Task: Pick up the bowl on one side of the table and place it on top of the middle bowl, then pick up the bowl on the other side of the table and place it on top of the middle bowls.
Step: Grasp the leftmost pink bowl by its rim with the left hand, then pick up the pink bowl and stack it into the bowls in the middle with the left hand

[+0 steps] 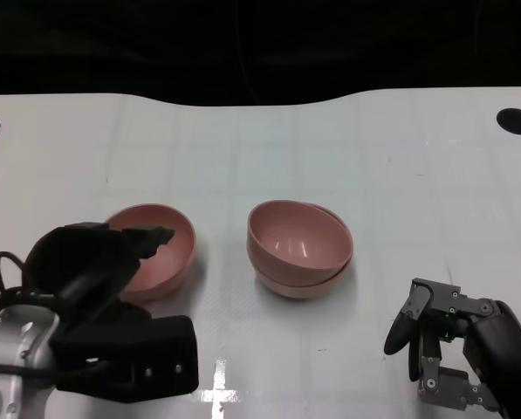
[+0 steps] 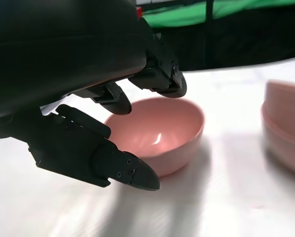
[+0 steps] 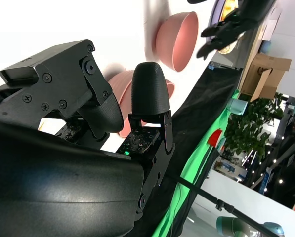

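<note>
Halfway there: one bowl already stacked, left one about to get grabbed.

Over at about 8 o'clock from the middle, the left hand (image 1: pixel 112 262) hovers right over the near rim of the single pink bowl (image 1: pixel 160 249), fingers spread apart with nothing in them, so no grip yet as far as I can tell. Dead center on the white surface (image 1: pixel 400 157) sits the middle stack (image 1: pixel 299 249), two pink bowls nested, top one a bit tilted. Down at 5 o'clock the right hand (image 1: pixel 448 345) hovers closed, holding nothing, well apart from the stack. What's left, I'd say: grab that left bowl and drop it on top.
</note>
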Controlling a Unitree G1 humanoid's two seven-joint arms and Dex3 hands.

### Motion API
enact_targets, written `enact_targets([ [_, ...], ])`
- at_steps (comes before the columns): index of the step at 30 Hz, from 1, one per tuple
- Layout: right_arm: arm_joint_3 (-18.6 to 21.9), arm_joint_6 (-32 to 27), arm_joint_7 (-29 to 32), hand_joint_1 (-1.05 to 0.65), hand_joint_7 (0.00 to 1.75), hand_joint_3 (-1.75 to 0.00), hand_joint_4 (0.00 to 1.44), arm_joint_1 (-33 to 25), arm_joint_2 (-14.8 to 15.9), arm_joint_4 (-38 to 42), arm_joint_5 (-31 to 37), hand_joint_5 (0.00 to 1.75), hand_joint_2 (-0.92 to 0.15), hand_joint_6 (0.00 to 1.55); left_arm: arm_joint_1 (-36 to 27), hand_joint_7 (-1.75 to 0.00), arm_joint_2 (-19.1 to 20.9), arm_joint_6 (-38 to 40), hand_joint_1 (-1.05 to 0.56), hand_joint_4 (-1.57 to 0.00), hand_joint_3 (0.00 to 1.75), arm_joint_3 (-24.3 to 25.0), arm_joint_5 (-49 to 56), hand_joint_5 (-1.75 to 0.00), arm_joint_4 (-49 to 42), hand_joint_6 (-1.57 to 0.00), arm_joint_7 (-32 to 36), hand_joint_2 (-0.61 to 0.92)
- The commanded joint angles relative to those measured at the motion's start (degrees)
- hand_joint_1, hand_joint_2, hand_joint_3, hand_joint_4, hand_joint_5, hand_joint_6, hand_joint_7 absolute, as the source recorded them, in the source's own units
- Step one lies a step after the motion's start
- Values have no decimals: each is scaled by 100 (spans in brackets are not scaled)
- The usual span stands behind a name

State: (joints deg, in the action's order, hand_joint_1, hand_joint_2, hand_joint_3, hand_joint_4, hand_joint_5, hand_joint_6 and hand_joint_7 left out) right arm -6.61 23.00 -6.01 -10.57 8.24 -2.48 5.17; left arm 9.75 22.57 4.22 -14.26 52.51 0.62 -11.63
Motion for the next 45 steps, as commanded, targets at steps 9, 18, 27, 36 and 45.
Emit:
enact_targets([
  [9, 85, -107, -11, -2, 146, -163, 92, -43, -5, -113, 3, 175, -24, 82, 920, -5, 52, 186, -45, -75, 13, -733, 170, -30, -1742, -58, 141, 92],
  [18, 80, -31, 14, -1, 145, -162, 91, -11, -9, -44, 77, 175, -24, 82, 1270, -77, 74, -927, -26, -89, 18, -803, -302, -173, -2879, -97, 1519, 92],
  [27, 87, -13, 42, -1, 142, -163, 91, -14, -17, -37, 108, 175, -23, 83, 1305, -170, 197, -1235, -26, -86, 81, -815, -250, -175, -2580, -60, 2245, 64],
  [36, 73, -78, 23, -1, 142, -163, 91, -40, -29, -74, 96, 175, -24, 83, 1487, -146, 323, -1253, -27, -83, 84, -719, -315, -175, -1711, -68, 1900, 63],
  [45, 66, -78, 49, -1, 142, -163, 91, -43, -25, -91, 168, 175, -23, 84, 1975, -146, 214, -1833, -25, -85, 100, -802, -479, -175, -1611, -76, 1826, 53],
])
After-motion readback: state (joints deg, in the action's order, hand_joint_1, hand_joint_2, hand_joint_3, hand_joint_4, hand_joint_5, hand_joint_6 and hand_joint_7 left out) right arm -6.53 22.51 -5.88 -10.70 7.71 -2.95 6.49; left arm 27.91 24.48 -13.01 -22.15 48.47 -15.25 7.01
